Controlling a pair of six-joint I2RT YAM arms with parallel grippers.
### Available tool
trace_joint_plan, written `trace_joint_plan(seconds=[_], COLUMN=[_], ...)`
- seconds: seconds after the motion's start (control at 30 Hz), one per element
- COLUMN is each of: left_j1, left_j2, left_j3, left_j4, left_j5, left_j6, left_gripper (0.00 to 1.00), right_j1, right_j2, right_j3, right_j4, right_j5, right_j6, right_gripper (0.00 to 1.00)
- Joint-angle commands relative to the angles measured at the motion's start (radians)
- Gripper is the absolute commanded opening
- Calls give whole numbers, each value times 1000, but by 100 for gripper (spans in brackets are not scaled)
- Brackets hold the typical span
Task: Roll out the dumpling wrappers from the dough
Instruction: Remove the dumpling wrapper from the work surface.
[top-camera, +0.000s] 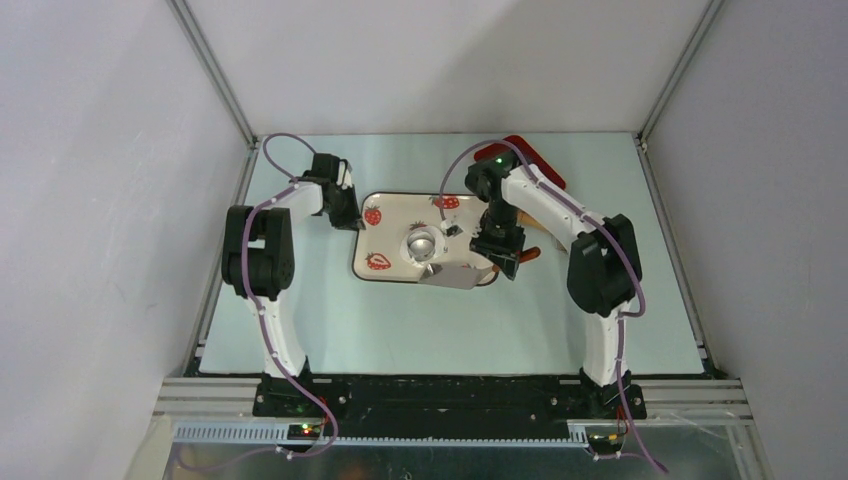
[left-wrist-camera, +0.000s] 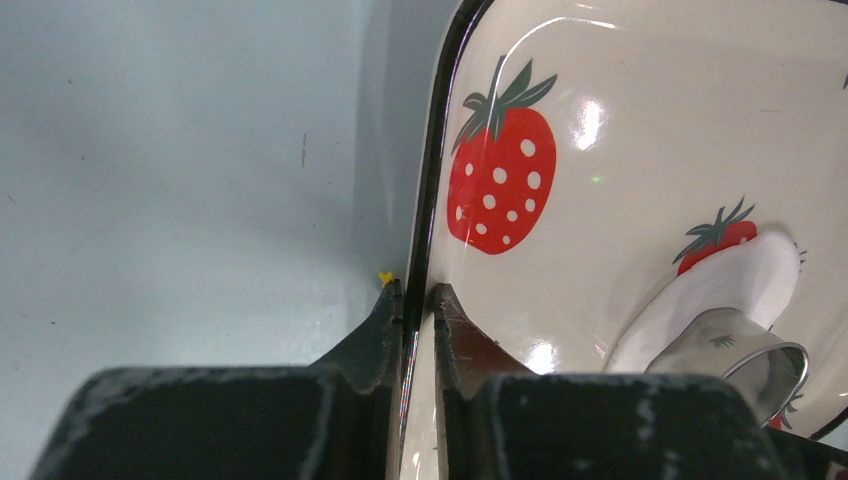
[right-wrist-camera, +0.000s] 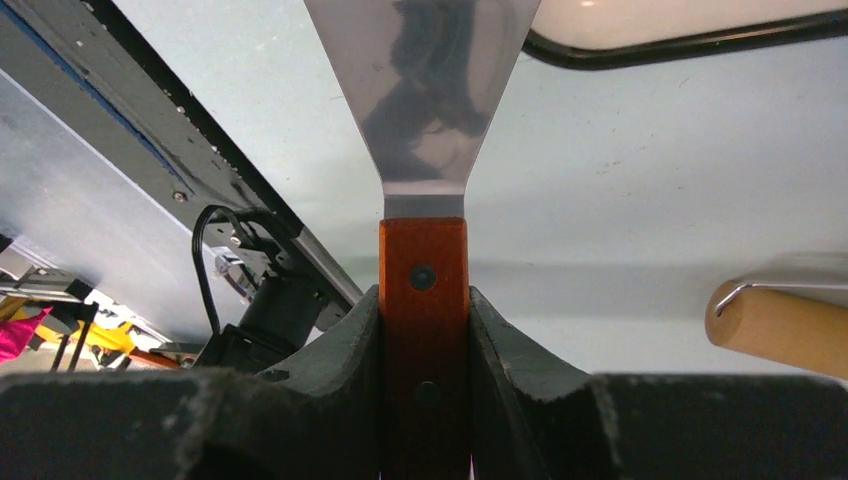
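The left pincer is nearly shut, its two fingers clamped on the black rim at the left edge of a cream tray that lies on the pale bench. The tray is printed with red strawberries. Toward the middle of the tray lies the dough, a flattish white piece that partly covers one strawberry print. A small silvery cup stands on the dough, tilted in the left wrist view. Right of the cup, the shiny blade of a scraper points left along the tray's near edge. The right pincer grips the scraper's red-brown wooden handle between narrow jaws. Just right of that pincer the rounded end of a wooden rolling pin rests on the bench. A red object lies at the far edge, behind the right arm.
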Motion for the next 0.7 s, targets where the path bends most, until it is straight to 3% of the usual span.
trace_joint_plan(seconds=[0.0, 0.67], left_j1=[-20, -21], left_j2=[-7, -8], left_j3=[-29, -31], left_j4=[-9, -9], left_j5=[-13, -13], left_j6=[-14, -14], left_gripper=[0, 0], right_j1=[14, 89], right_j2=[36, 136], right_j3=[63, 205], right_j4=[-44, -43], right_j5=[21, -20], right_j6=[-25, -5], right_gripper=[0, 0])
